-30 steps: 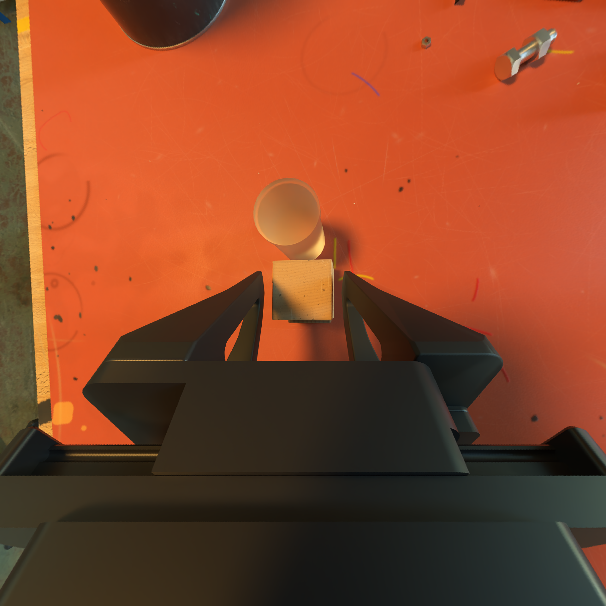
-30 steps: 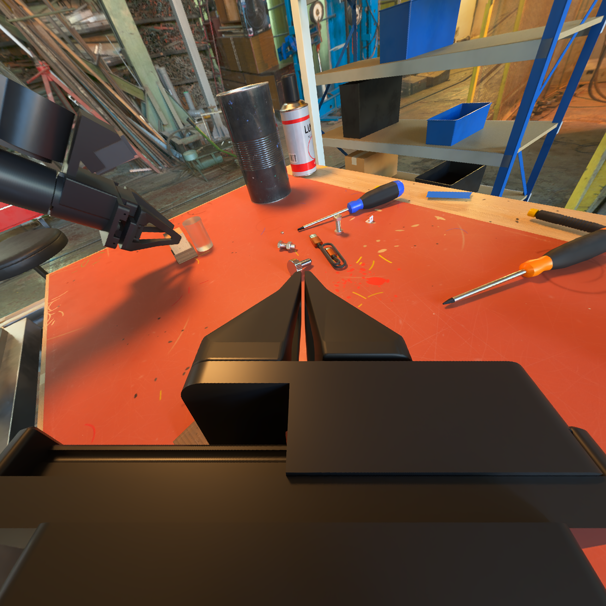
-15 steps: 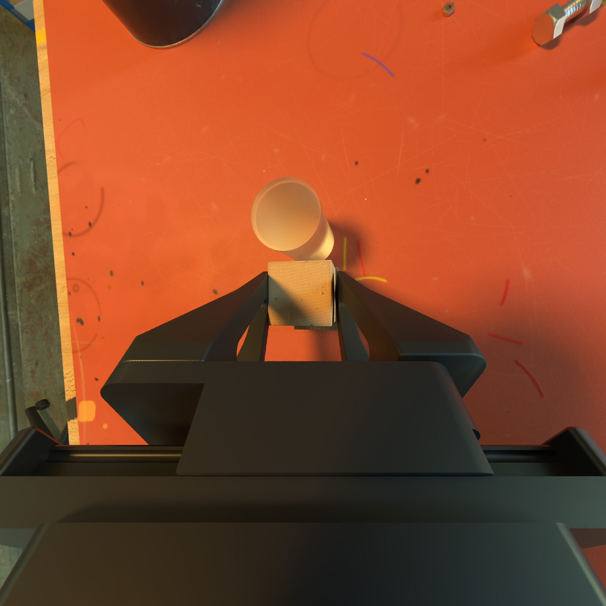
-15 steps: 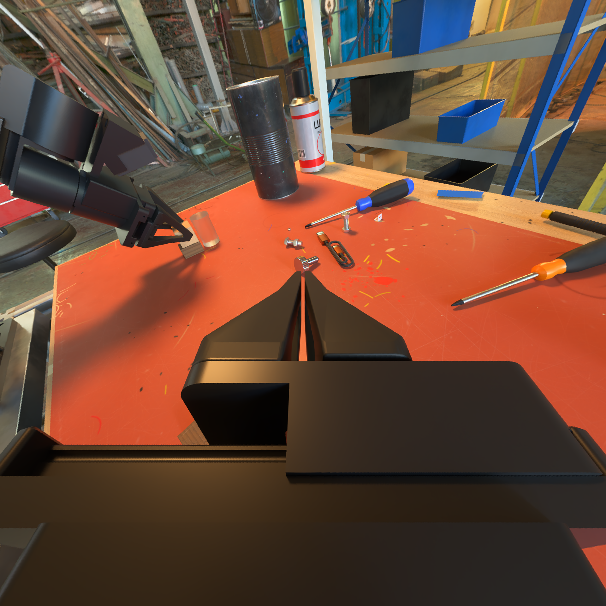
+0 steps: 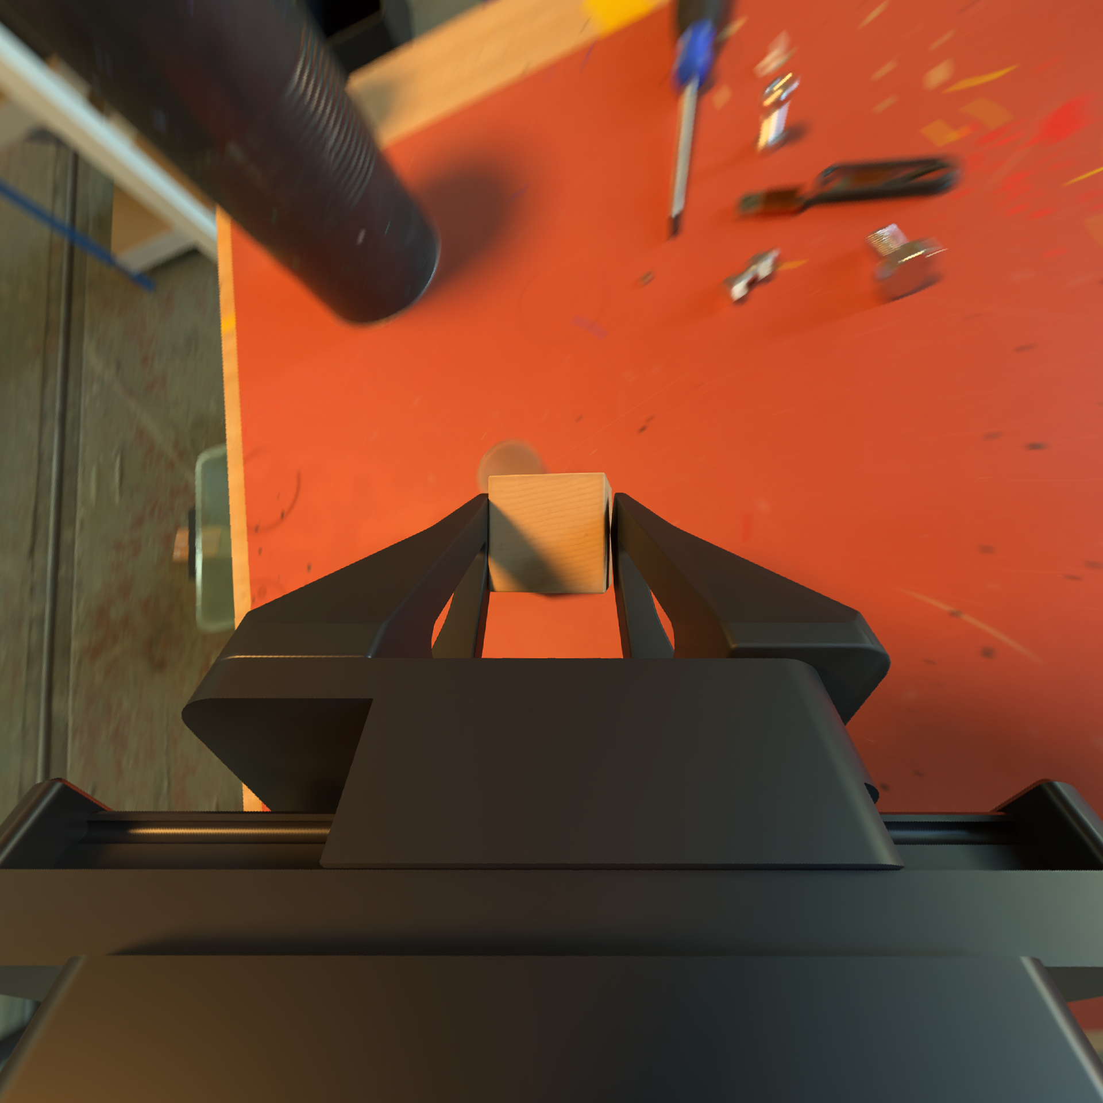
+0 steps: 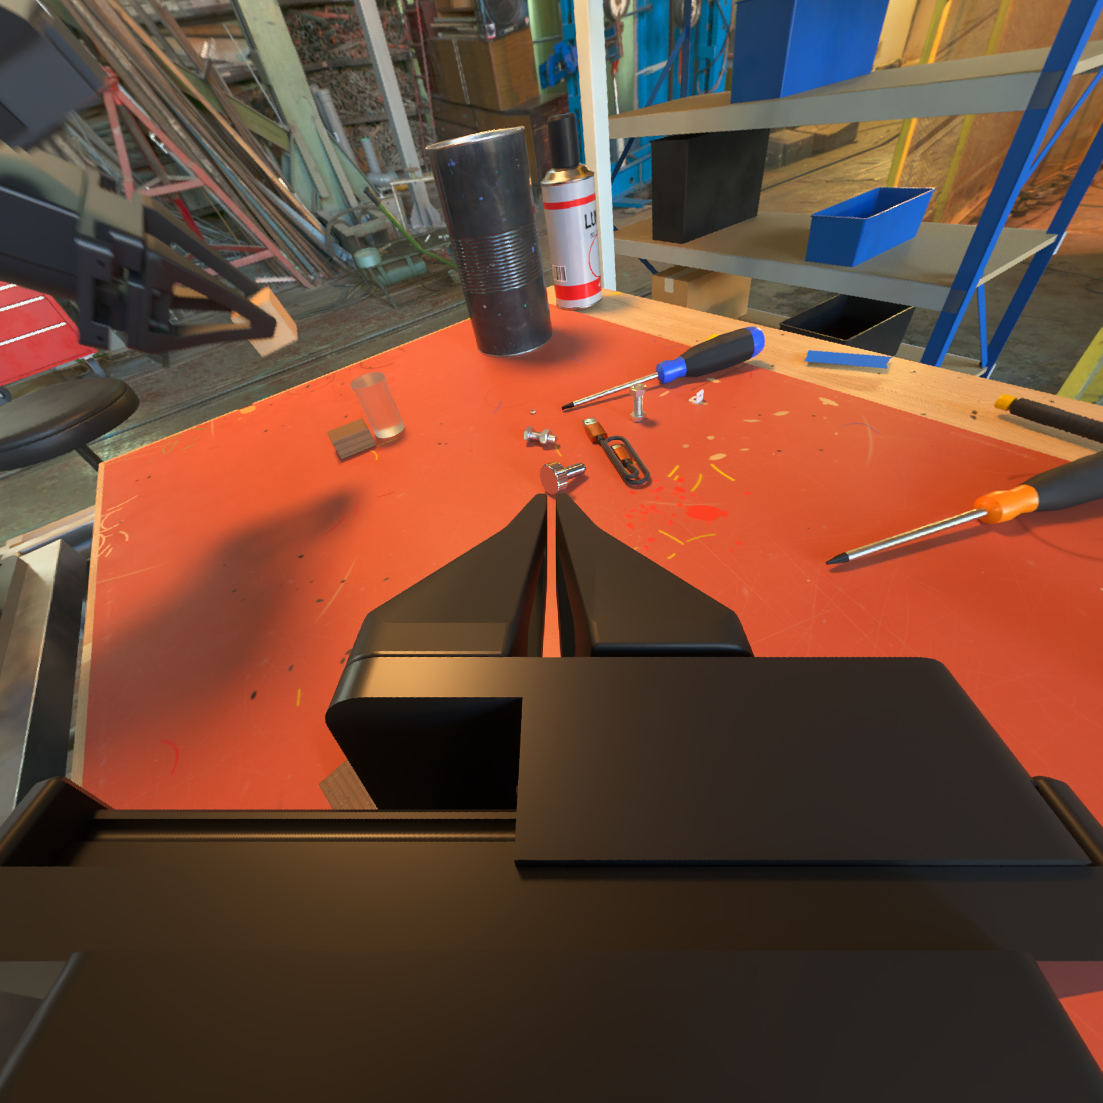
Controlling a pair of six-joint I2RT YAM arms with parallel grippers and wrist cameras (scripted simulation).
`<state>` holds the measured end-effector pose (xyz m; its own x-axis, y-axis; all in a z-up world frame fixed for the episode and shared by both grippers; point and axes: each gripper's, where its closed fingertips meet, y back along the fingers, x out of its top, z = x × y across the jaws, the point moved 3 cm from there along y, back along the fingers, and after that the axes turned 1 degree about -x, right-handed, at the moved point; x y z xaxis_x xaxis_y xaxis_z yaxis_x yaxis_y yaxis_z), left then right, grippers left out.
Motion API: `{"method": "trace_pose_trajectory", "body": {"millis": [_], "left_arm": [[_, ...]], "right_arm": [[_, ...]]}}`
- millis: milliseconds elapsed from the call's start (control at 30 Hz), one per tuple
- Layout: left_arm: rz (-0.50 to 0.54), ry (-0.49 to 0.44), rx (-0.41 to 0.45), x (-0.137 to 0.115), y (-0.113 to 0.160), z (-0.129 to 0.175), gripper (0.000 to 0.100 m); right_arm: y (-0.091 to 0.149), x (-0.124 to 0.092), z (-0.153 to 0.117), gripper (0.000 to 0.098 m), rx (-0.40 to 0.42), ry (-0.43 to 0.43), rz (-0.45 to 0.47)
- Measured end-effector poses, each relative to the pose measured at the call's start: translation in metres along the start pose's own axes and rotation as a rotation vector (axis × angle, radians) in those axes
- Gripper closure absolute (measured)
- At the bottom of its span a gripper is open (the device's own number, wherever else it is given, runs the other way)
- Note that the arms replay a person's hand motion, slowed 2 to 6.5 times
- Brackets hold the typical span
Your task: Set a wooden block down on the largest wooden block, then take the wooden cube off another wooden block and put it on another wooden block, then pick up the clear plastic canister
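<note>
My left gripper [image 5: 549,507] is shut on the light wooden cube [image 5: 546,531] and holds it high above the orange mat. In the right wrist view the left gripper [image 6: 262,322] and the cube [image 6: 276,322] hang in the air at the far left. Below them a small dark wooden block [image 6: 351,438] lies flat on the mat, touching the clear plastic canister [image 6: 377,406], which stands upright. The canister [image 5: 510,462] peeks out behind the cube in the left wrist view. My right gripper [image 6: 550,498] is shut and empty over the middle of the mat. Another wooden block's corner [image 6: 346,789] shows under it.
A tall dark metal can [image 6: 495,245] and a spray can [image 6: 570,233] stand at the back of the mat. A blue-handled screwdriver [image 6: 686,367], bolts [image 6: 540,436], a knurled knob [image 6: 558,475], a clip [image 6: 618,450] and an orange-handled screwdriver [image 6: 979,510] lie to the right. The mat's left edge [image 5: 230,418] is close.
My left gripper closed on the wooden cube, lifted it off the dark block and rose high above the mat. The right gripper stayed shut, with its view shifting slightly.
</note>
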<state>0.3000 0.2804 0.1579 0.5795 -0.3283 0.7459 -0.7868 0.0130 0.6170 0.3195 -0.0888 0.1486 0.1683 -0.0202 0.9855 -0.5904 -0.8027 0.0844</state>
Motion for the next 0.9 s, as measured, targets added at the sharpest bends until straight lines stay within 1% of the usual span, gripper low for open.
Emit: {"method": "trace_pose_trajectory", "body": {"millis": [100,233,300,367,500,667,767,900], "left_arm": [[0.119,-0.073,-0.113,0.028,0.025,0.028,0.067],[0.251,-0.190,-0.333,0.055,0.053,0.083,0.067],[0.287,-0.252,-0.445,0.062,0.061,0.113,0.067],[0.296,-0.316,-0.539,0.065,0.063,0.142,0.067],[0.254,-0.439,-0.664,0.060,0.050,0.195,0.067],[0.146,-0.544,-0.787,0.038,0.020,0.255,0.067],[0.084,-0.597,-0.843,0.021,0.004,0.286,0.067],[0.032,-0.675,-0.885,-0.001,-0.008,0.314,0.067]], "right_arm": [[-0.001,0.000,-0.003,0.0936,0.019,0.011,-0.001],[-0.002,0.000,-0.009,0.0884,0.059,0.032,-0.008],[-0.003,-0.001,-0.012,0.0850,0.079,0.041,-0.015],[-0.004,-0.002,-0.015,0.0812,0.091,0.046,-0.021],[-0.004,0.002,-0.017,0.0783,0.094,0.060,-0.003],[0.000,0.009,-0.016,0.0784,0.071,0.067,0.041],[0.003,0.012,-0.012,0.0786,0.058,0.064,0.054],[0.007,0.014,-0.006,0.0786,0.046,0.056,0.060]]}}
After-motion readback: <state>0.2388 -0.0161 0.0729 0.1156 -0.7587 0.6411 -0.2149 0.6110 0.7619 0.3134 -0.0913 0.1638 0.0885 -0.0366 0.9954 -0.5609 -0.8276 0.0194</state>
